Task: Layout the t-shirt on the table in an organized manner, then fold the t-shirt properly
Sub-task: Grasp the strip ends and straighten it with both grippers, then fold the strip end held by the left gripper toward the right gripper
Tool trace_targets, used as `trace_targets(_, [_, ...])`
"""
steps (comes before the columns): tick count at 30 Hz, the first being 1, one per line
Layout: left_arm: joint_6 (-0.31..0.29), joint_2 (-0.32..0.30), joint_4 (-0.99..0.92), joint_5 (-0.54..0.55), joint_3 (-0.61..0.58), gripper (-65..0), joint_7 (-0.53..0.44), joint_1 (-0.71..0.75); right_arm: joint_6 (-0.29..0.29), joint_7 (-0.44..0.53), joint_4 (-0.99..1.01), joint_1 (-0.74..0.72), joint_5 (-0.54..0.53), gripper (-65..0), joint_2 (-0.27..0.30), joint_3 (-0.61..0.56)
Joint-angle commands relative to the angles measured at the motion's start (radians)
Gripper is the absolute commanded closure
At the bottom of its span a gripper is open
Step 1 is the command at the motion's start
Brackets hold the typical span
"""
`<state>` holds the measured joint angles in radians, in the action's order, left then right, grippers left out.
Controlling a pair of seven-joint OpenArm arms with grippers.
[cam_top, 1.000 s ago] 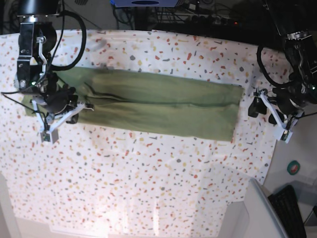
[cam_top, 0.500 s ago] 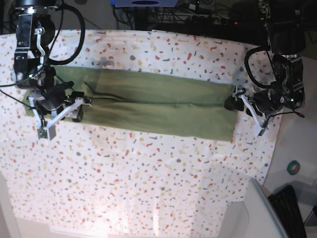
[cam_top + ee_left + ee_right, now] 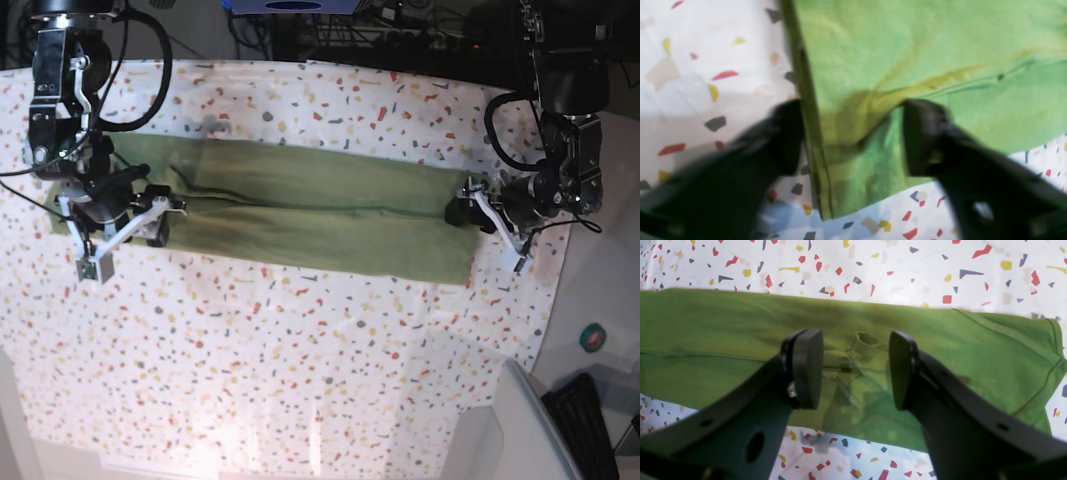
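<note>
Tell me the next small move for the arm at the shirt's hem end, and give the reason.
Probably close the left gripper on the hem. Its open jaws straddle the edge of the t-shirt, one finger over the table, the other over cloth, so nothing is gripped yet. The right gripper is also open over the far end.

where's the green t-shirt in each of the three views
Base: the t-shirt lies as a long band across the table's upper middle.
Left wrist: it fills the upper right; its hemmed end runs between the open left gripper fingers.
Right wrist: a wide band across the middle behind the open right gripper.
Shared landmark: the central lengthwise fold seam.
</note>
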<state>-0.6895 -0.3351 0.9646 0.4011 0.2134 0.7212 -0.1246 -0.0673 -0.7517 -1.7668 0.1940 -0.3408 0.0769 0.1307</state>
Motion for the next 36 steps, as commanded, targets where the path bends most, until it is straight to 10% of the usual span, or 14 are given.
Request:
trace_targets(1, [-0.009,-0.006,0.004,-0.003,-0.001,-28.6,0.021,-0.004,-0.004,0.018,-0.015,-0.011,-0.01,-30.6,0.005,0.002])
trace_targets(6, [-0.009,0.011,0.003,-0.003,0.001,0.0,0.021,-0.004,-0.004,0.018,-0.015,-0.009,-0.01,-30.6,0.005,0.004])
trace_targets(16, [-0.009,-0.074,0.156,-0.012,0.182,0.0,0.025,0.018,-0.004,0.018,-0.014,0.029,-0.01,-30.6,0.01,0.007])
trace_targets(24, [0.158,-0.051,0.689,-0.075,-0.075,0.0,0.027,0.262,-0.004,0.018,-0.014,0.026,-0.01,-30.6,0.025,0.007])
trace_targets(36, [0.236,0.04,0.712,-0.078,-0.276,0.0,0.082,0.234,-0.004,0.018,-0.014,0.031,-0.01,-30.6,0.022,0.007])
